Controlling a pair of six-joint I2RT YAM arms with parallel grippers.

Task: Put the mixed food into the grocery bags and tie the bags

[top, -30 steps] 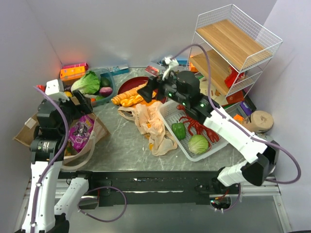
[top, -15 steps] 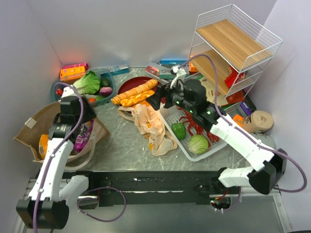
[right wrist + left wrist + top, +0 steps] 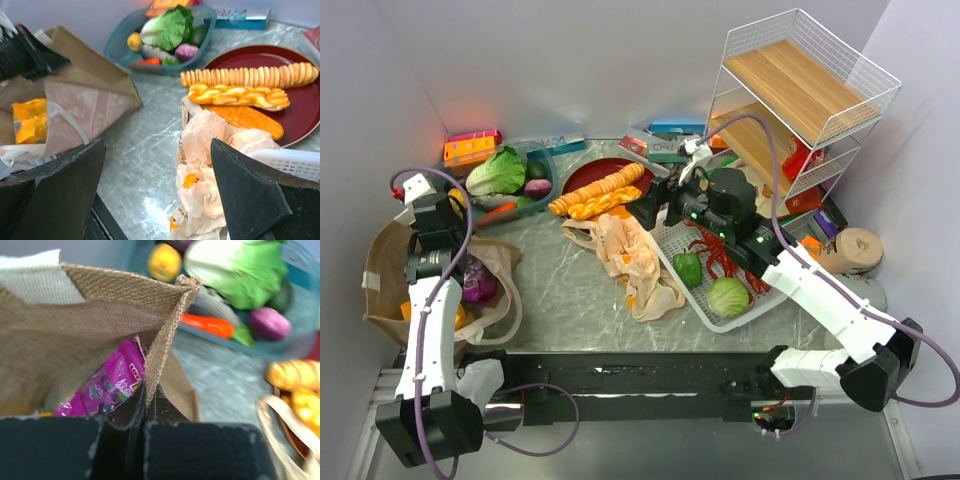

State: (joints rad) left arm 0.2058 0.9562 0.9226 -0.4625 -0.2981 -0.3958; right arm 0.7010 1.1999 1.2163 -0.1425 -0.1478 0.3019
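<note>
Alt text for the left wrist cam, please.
The left pincer is shut on the upper edge of the brown bag, with a purple snack packet visible inside. Beyond it, blurred, a blue tub holds lettuce and a carrot.

Plain white walls (image 3: 590, 70) stand around a grey stone-look tabletop (image 3: 570, 300). A white wire rack with wooden shelves (image 3: 800, 90) stands in the far right corner. The light is bright.

We noted colours. The brown bag (image 3: 390, 270) at 9 o'clock had a coarse woven texture, with a purple packet (image 3: 112, 382) inside. The tan plastic bag (image 3: 630, 255) at centre had orange marks. The white slotted basket (image 3: 669, 262) at 3 o'clock held a dark-green pepper (image 3: 688, 268), a pale-green cabbage (image 3: 728, 296) and a red lobster (image 3: 720, 255). The plate (image 3: 300, 115) at 12 o'clock was dark red.
</note>
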